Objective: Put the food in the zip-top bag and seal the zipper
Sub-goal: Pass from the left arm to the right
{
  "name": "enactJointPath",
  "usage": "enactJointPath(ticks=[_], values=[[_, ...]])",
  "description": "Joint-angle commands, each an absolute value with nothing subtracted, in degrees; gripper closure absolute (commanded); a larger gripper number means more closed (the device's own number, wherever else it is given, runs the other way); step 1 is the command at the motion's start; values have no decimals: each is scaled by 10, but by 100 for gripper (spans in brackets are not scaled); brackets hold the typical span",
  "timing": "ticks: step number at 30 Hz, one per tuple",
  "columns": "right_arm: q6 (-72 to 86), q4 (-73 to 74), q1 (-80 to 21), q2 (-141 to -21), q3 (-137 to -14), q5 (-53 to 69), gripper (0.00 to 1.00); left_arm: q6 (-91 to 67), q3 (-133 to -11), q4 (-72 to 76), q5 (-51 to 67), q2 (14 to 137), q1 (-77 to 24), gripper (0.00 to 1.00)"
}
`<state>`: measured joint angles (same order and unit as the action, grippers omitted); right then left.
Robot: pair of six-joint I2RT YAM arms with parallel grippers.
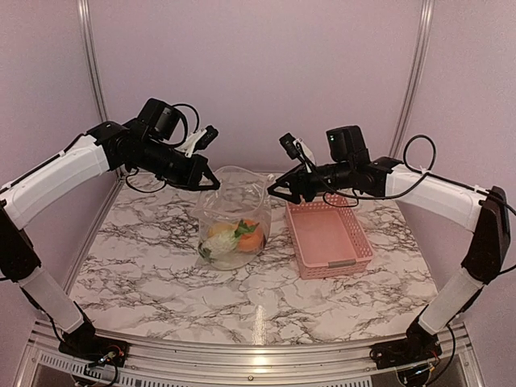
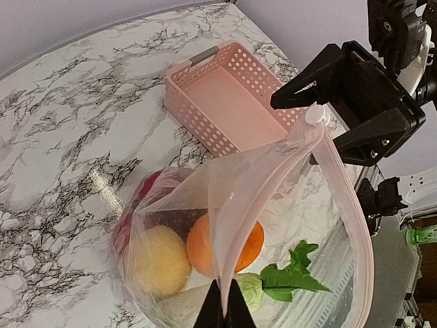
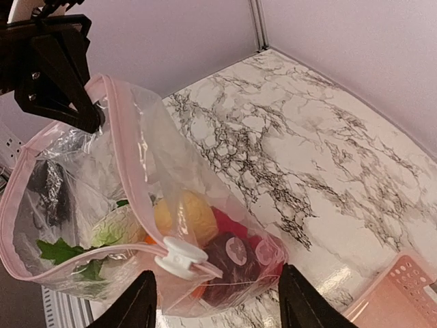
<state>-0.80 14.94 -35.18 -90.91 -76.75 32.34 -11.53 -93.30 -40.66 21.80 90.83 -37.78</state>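
Note:
The zip-top bag [image 1: 234,211] hangs upright over the marble table with its mouth open. The food [image 1: 235,236] lies in its bottom: a yellow ball [image 2: 160,263], an orange one [image 2: 196,247], a green leaf [image 2: 295,275] and a dark maroon piece [image 3: 232,263]. My left gripper [image 2: 224,305] is shut on the bag's rim at the left end of the mouth. The pink zipper [image 3: 127,158] carries a white slider [image 3: 181,257] at the right end. My right gripper [image 3: 218,295] stands open, its fingers on either side of the slider and not touching it.
The pink lattice basket [image 1: 326,236] sits on the table just right of the bag, below my right arm, with nothing in it. Pink walls and metal posts close off the back and sides of the table [image 1: 145,266].

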Motion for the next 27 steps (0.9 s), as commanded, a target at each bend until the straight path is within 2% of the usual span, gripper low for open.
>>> enactJointPath(ticks=[1, 3, 5, 8, 10, 13, 19, 25, 27], values=[[-22, 112, -355, -925, -795, 375, 44, -113, -966, -422, 185, 921, -373, 100], [-16, 97, -354, -929, -795, 385, 47, -115, -972, -423, 183, 925, -371, 100], [-12, 87, -354, -933, -797, 393, 56, -121, -979, -424, 175, 929, -370, 100], [-11, 87, -355, -938, -807, 398, 72, -129, -994, -430, 142, 932, -369, 89], [-11, 87, -355, -939, -811, 393, 80, -130, -1006, -433, 127, 928, -370, 82], [-14, 92, -355, -940, -812, 386, 90, -131, -1030, -428, 116, 915, -375, 78], [-5, 97, -354, -949, -815, 385, 100, -118, -1066, -428, 128, 881, -438, 71], [-4, 93, -355, -952, -813, 386, 100, -137, -1027, -467, 139, 870, -523, 66], [-4, 93, -355, -954, -812, 388, 100, -134, -1004, -484, 99, 869, -557, 65]])
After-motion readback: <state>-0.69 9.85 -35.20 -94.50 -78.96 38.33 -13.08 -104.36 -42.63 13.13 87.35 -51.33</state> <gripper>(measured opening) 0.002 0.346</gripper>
